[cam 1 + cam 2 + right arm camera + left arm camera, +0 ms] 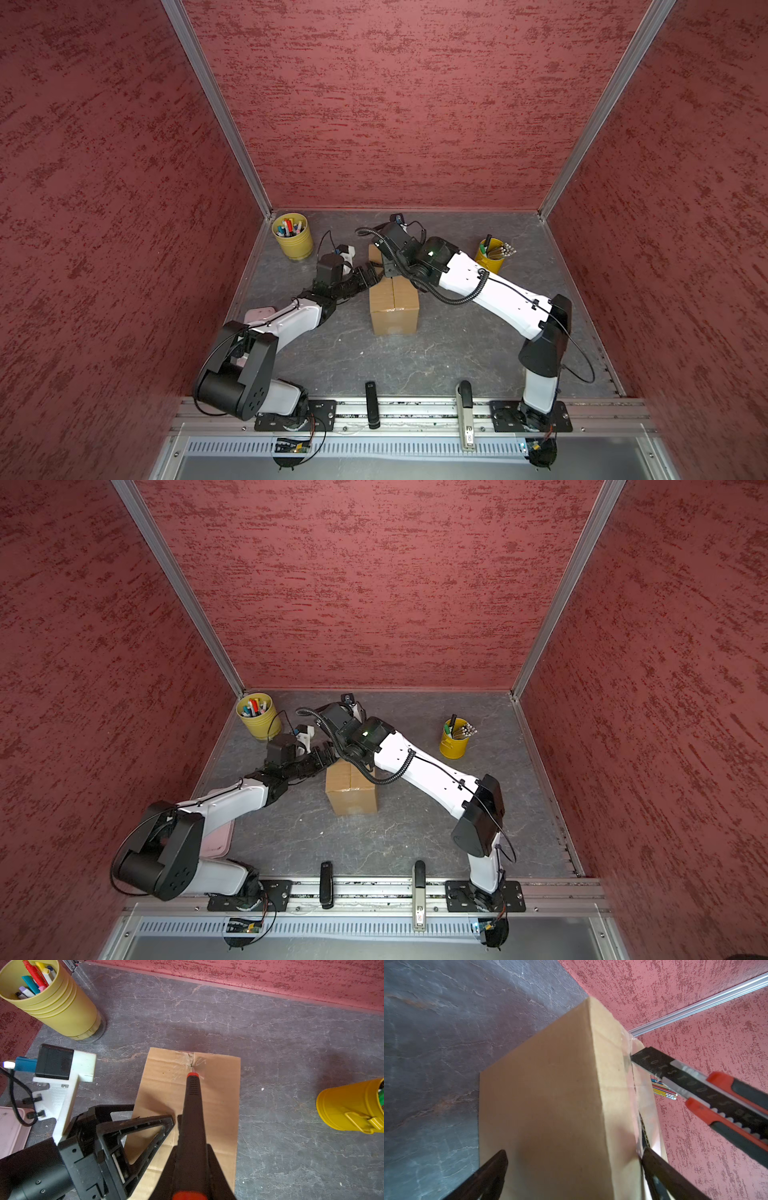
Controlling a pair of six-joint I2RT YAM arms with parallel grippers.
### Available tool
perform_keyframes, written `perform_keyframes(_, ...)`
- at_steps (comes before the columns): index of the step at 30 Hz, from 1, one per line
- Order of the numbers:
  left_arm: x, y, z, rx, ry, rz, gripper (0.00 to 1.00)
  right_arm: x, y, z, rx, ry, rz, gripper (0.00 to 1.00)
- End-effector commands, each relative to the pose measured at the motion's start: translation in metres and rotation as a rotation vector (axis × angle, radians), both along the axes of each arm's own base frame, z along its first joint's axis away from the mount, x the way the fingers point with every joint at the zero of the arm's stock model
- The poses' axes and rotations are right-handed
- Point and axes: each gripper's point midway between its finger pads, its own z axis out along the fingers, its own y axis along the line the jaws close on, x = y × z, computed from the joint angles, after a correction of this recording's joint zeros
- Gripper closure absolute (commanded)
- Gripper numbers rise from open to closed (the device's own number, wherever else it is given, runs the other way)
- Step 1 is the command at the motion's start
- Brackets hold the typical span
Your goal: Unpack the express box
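Note:
The express box (pixel 394 307) is a brown carton standing mid-table, its clear-taped centre seam running front to back. My right gripper (pixel 192 1147) is shut on a red and black utility knife (pixel 192 1115). The knife's blade (pixel 652 1061) sits in the seam near the box's far end, where the tape is torn. My left gripper (pixel 574 1152) is open at the box's upper left edge. One of its fingers (pixel 496 1167) lies along the side face and the other rests on top by the seam. In both top views the right wrist hides the far part of the box (pixel 351 789).
A yellow cup of markers (pixel 292 241) stands at the back left, and a yellow cup of pencils (pixel 490 257) at the back right. A pink tray (pixel 216 837) lies under the left arm. Two hand tools (pixel 372 405) (pixel 465 415) lie across the front rail. Red walls enclose three sides.

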Motion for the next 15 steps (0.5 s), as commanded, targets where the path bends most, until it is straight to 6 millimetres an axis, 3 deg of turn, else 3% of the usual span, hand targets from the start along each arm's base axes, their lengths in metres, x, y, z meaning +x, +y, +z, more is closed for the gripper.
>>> perform_keyframes(1,-0.003,0.012,-0.020,0.043,0.052,0.046,0.00,-0.025,0.000,-0.019,-0.052,0.103,0.029,1.00)
perform_keyframes(8,-0.002,0.009,-0.013,0.039,0.044,0.032,0.00,-0.026,-0.004,-0.023,-0.063,0.103,0.023,1.00)
perform_keyframes(15,-0.014,0.003,0.015,0.058,0.021,-0.056,0.00,-0.025,-0.009,-0.026,-0.084,0.103,0.007,1.00)
